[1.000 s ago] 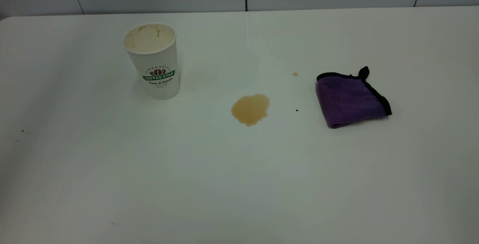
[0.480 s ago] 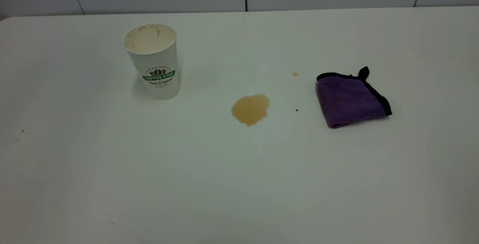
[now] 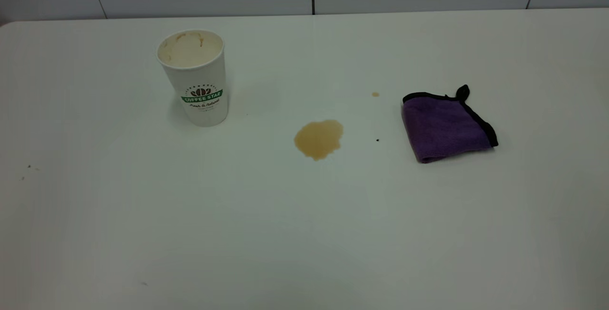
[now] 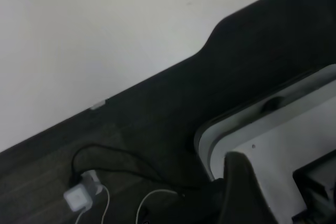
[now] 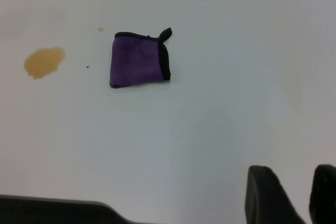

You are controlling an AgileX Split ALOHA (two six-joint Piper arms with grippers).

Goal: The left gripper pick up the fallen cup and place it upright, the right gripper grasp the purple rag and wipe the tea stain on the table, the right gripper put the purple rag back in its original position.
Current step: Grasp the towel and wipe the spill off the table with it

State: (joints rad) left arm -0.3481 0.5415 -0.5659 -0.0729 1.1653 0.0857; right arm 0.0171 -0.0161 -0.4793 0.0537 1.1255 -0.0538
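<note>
The table (image 3: 304, 234) is white and flat, with all task items on its far half. Neither arm appears in the exterior view.

The cup (image 3: 195, 77) is the largest item. It stands upright at about 10 o'clock from the table centre, mouth up, with brown residue inside the rim. Judged from this, the cup step is done. It looks like paper: light, easily crushed, easily tipped.

The rag (image 3: 446, 127) lies folded at about 2 o'clock from the table centre, well apart from the cup. It is purple with black edging and a small black loop at its far corner. It should handle as soft, limp and light; it will sag and may unfold when lifted. Recommended hold: pinch through the thick folded body, not the loop or a single edge, so that a broad pad remains for wiping.

The stain (image 3: 318, 139) lies between cup and rag, at about 9 o'clock from the rag. It is unwiped. A smaller drop (image 3: 375, 94) sits at about 1 o'clock from it.

The right gripper (image 5: 299, 195) hangs over bare table near the front edge, well apart from the rag, fingers parted and empty. The left gripper (image 4: 239, 192) is parked off the table over the floor; it is open.
</note>
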